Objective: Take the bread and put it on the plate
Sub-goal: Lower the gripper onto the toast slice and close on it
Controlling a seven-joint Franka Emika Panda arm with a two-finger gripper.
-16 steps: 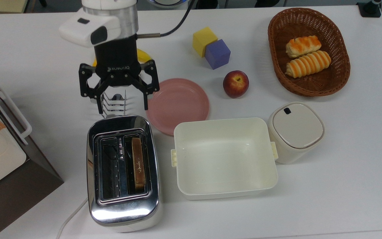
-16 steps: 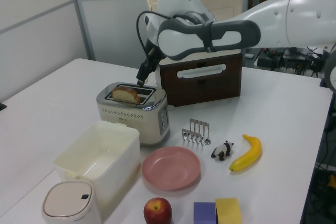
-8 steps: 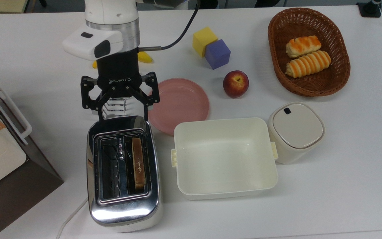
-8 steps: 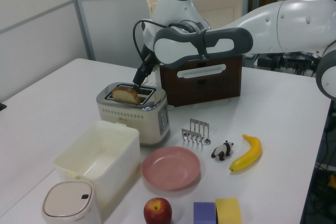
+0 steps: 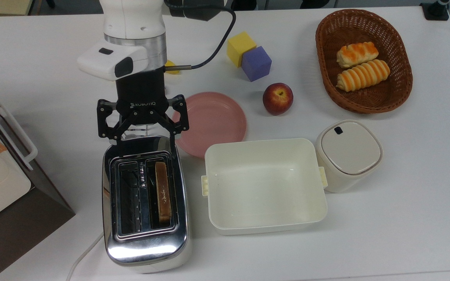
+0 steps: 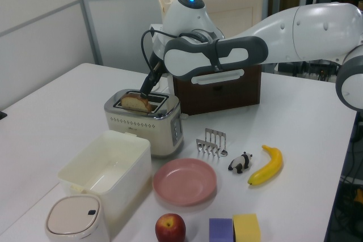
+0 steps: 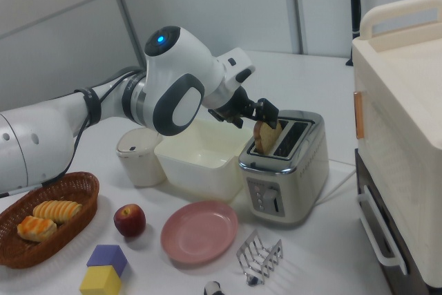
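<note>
The bread (image 5: 163, 191) is a thin tan slice with a brown crust, standing upright in the slot of the chrome toaster (image 5: 147, 249) that lies on the top view's left. My gripper (image 5: 145, 145) hangs open over the toaster's far end, short of the slice, with nothing between its fingers. From the side, the bread (image 6: 135, 102) sticks up out of the toaster (image 6: 148, 122), and the gripper (image 6: 146, 88) is just behind it. In the right view the gripper (image 7: 268, 111) is right above the bread (image 7: 265, 137). The pink plate (image 5: 213, 121) sits bare beside the toaster.
A cream tub (image 5: 264, 185) and a lidded canister (image 5: 349, 154) stand on the top view's right of the toaster. An apple (image 5: 277, 98), two foam cubes (image 5: 248, 54) and a basket with rolls (image 5: 361, 62) lie farther off. A toast rack (image 6: 211, 141), panda toy (image 6: 241, 161) and banana (image 6: 267, 165) lie beyond the plate.
The gripper has moved from over the toast rack toward the toaster, downward in the top view, staying open. The bread and plate have not moved.
</note>
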